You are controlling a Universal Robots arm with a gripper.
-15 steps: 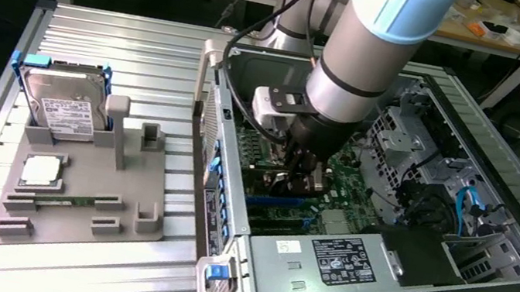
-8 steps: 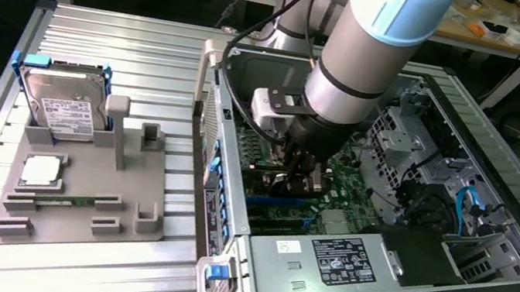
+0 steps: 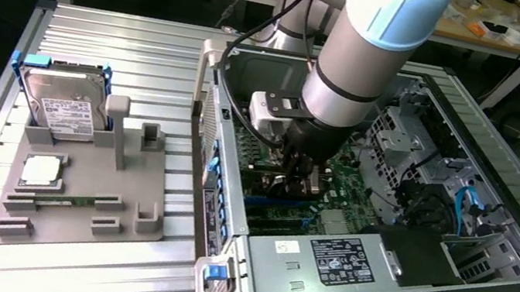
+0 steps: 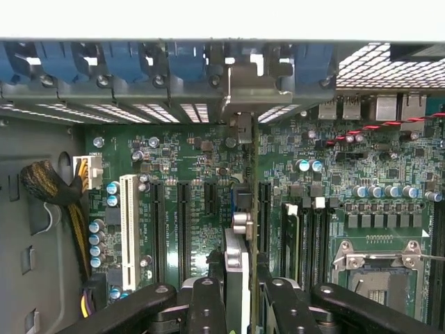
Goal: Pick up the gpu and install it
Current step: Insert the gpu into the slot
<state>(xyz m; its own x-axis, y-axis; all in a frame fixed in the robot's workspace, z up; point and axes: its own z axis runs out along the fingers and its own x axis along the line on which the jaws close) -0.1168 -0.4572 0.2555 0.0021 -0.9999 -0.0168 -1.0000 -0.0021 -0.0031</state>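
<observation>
**Trainee:** Looking at the wrist view, what is your gripper (image 4: 236, 306) carrying?

**Lead:** You have the gpu (image 4: 236, 271) pinched edge-on between the fingers (image 4: 207, 306), which stand partly closed on its thin body. The card hangs straight out ahead of the gripper, its silvery end pointing at the rear slot openings of the case.

**Trainee:** So which step are you on?

**Lead:** By my reading, pick-up is done and you are in the install stage. In the exterior view the gripper (image 3: 295, 177) is deep inside the open computer case (image 3: 493, 254), just above the board.

**Trainee:** What does the move ahead call for?

**Lead:** I judge it needs the card's edge squared to the long slot directly ahead of the gripper, with the bracket end meeting the rear opening of the case. Whether the edge is touching the slot already, I cannot tell.

**Trainee:** And the surroundings?

**Lead:** Your case lies on a ribbed metal table (image 3: 140, 48). Well off to the gripper's side sits a grey fixture (image 3: 73, 203) holding a hard drive (image 3: 67, 111). A workbench and cables stand beyond.
</observation>
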